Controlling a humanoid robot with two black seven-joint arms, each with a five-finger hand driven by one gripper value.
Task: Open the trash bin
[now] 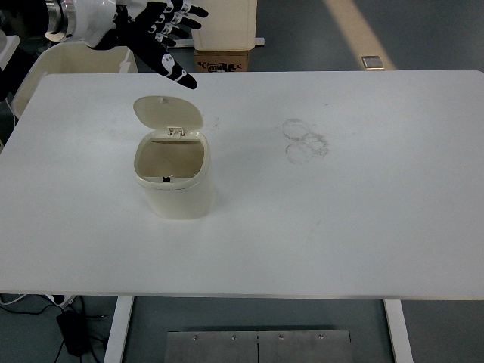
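the trash bin (pixel 174 185) stands with its lid (pixel 168 113) up: opening looks done. left hand (pixel 155 34) hovers above, fingers spread, empty; next, likely just pull clear.

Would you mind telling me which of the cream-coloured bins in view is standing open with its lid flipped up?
The small trash bin on the table; its lid stands up. The floor bins show no raised lid.

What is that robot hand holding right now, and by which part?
Nothing. The left hand is up near the table's far edge with its fingers spread, well clear of the trash bin, whose lid stands open.
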